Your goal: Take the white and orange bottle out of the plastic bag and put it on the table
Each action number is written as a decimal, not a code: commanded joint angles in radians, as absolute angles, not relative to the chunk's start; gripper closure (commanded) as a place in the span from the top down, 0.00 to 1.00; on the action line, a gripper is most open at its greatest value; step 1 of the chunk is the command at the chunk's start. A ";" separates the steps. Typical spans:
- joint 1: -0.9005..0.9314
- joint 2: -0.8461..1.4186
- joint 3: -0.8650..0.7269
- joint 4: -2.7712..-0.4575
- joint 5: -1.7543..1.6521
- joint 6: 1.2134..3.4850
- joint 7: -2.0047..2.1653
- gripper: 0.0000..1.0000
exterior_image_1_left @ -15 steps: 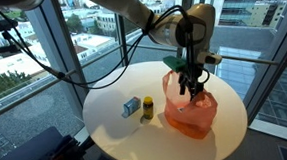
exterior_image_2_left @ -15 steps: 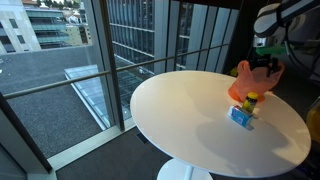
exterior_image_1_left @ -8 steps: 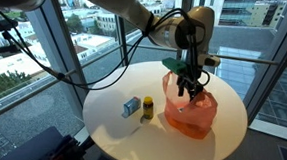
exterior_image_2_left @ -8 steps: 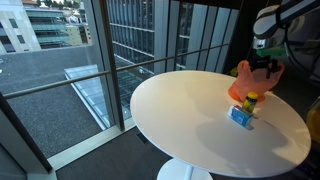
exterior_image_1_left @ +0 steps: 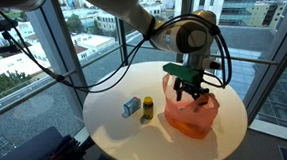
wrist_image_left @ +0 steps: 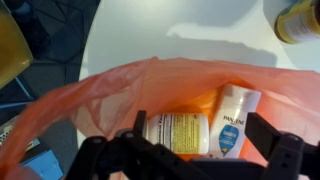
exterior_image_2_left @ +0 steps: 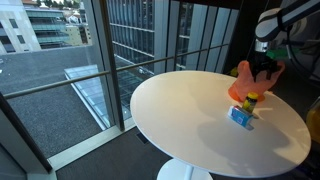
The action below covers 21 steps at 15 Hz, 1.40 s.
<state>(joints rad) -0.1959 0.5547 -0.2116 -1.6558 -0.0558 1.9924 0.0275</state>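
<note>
An orange plastic bag [exterior_image_1_left: 191, 115] stands on the round white table [exterior_image_1_left: 127, 136]; it also shows in the other exterior view [exterior_image_2_left: 248, 85]. In the wrist view the bag [wrist_image_left: 110, 100] is open. Inside lie a white bottle with a yellow label and an orange part beside it [wrist_image_left: 178, 133], and a white Pantene bottle with a blue label [wrist_image_left: 235, 125]. My gripper [wrist_image_left: 200, 140] is open, its dark fingers [wrist_image_left: 140, 125] on either side of the two bottles at the bag's mouth. From outside, the gripper [exterior_image_1_left: 188, 87] hangs in the top of the bag.
A small blue box [exterior_image_1_left: 131, 108] and a small yellow-capped bottle [exterior_image_1_left: 146, 108] stand on the table beside the bag, and both show again [exterior_image_2_left: 240, 115]. Glass walls and railings surround the table. The yellow-capped bottle's lower part shows in the wrist view [wrist_image_left: 298, 18].
The wrist has turned and the gripper has sunk a little into the bag's mouth. The bag and the items on the table have not moved.
</note>
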 commanded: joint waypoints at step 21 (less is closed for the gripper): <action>-0.287 0.569 -0.139 -1.706 -0.084 2.192 -0.380 1.00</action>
<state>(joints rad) -0.2529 0.5588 -0.1612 -1.7038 -0.0732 2.1543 -0.3069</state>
